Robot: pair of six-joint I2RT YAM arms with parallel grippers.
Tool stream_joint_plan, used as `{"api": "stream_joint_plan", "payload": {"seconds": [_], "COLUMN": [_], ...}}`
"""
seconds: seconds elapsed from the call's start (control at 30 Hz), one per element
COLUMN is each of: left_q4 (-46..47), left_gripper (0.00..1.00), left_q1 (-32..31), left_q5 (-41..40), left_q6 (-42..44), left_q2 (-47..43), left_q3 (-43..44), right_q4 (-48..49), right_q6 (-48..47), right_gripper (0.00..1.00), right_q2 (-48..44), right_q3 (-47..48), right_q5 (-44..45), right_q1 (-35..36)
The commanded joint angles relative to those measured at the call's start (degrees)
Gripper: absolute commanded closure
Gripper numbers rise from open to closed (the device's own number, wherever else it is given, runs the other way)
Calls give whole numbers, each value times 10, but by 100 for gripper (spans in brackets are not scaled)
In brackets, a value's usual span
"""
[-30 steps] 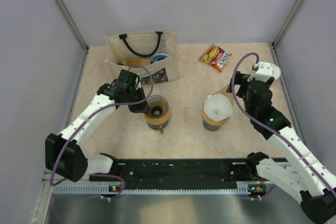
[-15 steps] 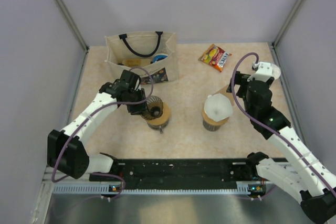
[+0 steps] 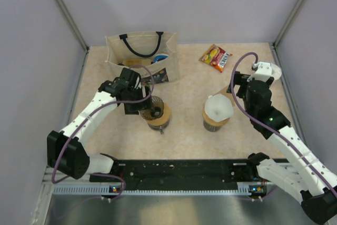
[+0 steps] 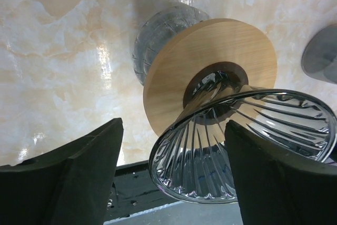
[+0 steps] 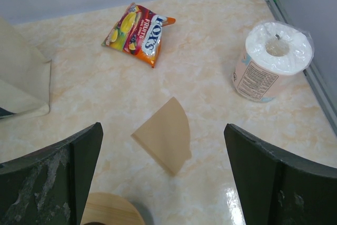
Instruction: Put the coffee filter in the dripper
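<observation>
"FOX'S FRUITS" on the red-and-yellow candy bag (image 5: 138, 32), small print on the paper roll (image 5: 256, 80) label unreadable

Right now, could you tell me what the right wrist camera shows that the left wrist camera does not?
Only the right wrist view shows the coffee filter lying flat on the marbled table, with a candy bag, a wrapped paper roll and a corner of the tote bag beyond it. Only the left wrist view shows the dripper, its ribbed cone seated in the tan ring over a glass cup. Both show that table, and each shows its own open fingers: right gripper, left gripper.
</observation>
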Motion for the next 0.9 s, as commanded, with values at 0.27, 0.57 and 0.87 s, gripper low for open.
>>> {"api": "stream_joint_plan", "payload": {"seconds": [0.27,0.57,0.87], "left_q4": [-5,-2,-2], "left_gripper": [1,1,1], "left_q1": [-18,-28,-35], "left_q5": [-4,-10,-14], "left_q6": [27,24,17], "left_q2": [44,60,55], "left_q3": [56,68,81], "right_q4": [18,19,21], "right_q6": [-2,-2,-3], "right_gripper": [1,1,1], "right_q2": [-2,-2,1], "right_q3": [6,6,6], "right_q5": [13,13,13], "right_q1": [-4,-4,-4]}}
